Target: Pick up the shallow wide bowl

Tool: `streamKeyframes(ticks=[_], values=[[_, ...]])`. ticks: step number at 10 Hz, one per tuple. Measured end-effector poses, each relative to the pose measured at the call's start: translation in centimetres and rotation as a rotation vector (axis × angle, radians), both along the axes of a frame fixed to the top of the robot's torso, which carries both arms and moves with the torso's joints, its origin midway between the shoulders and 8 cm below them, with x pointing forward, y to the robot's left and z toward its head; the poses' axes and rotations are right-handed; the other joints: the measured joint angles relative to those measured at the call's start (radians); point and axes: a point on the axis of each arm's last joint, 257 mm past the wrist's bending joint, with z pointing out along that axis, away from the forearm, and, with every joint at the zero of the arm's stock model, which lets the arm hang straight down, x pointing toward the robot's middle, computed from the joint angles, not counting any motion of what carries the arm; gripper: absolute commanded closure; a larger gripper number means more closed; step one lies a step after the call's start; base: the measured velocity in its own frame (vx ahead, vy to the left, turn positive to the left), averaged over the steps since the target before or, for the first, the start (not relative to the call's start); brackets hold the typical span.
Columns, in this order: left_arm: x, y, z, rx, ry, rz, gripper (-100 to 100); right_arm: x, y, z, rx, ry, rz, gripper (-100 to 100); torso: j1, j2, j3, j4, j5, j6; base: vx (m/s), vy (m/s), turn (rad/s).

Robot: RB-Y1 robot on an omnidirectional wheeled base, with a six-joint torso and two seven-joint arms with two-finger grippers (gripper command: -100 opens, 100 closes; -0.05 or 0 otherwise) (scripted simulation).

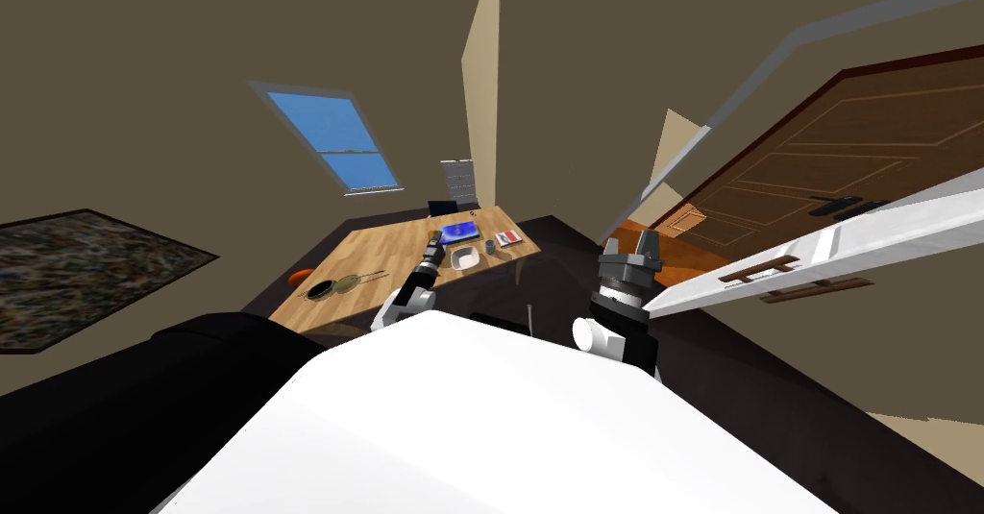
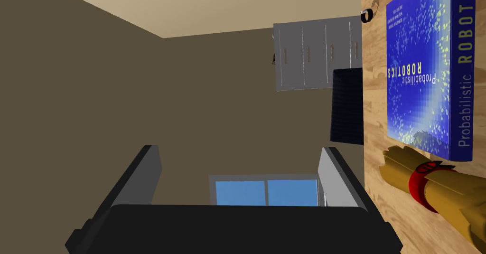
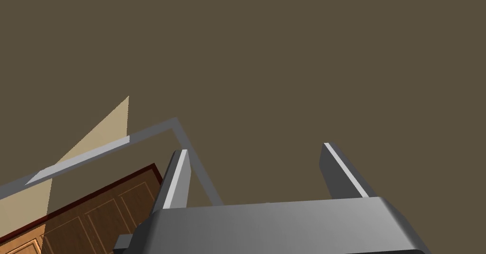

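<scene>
Head view shows the white bowl on the table just beside the left gripper, whose fingers stand wide apart, empty. Right gripper likewise spread, holding nothing, well off. Bowl looks light, rigid, likely slippery; I'd pinch its rim

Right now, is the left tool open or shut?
Open. In the left wrist view the left tool has its fingers standing wide apart, gripping nothing.

Wooden table has a blue book, white bowl and small grey cup at one end. A dark round thing sits well apart from them.
</scene>
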Motion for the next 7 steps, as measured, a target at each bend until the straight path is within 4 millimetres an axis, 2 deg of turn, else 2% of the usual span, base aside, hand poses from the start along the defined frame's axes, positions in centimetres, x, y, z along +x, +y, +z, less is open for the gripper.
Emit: streamKeyframes(ticks=[1,4,6,7], values=[[-0.2,0.7,-1.7,-0.013,0.039,0.015,-100,0.0,0.0,0.0,0.000,0.000,0.000,0,-0.002,-0.001,-0.001,0.000,0.000,0.000,0.039,-0.092,0.053],[0.2,1.7,-3.8,-0.039,0.109,0.040,-100,0.0,0.0,0.0,0.000,0.000,0.000,0,0.000,0.000,0.000,0.000,0.000,0.000,0.033,-0.066,0.037],[-0.2,2.8,-6.5,-0.068,0.179,0.066,-100,0.0,0.0,0.0,0.000,0.000,0.000,0,-0.001,-0.002,-0.001,0.000,0.000,0.000,0.058,-0.071,0.042],[-0.4,3.1,-7.2,-0.077,0.201,0.074,-100,0.0,0.0,0.0,0.000,0.000,0.000,0,0.000,-0.002,-0.001,0.000,0.000,0.000,0.033,-0.058,0.055]])
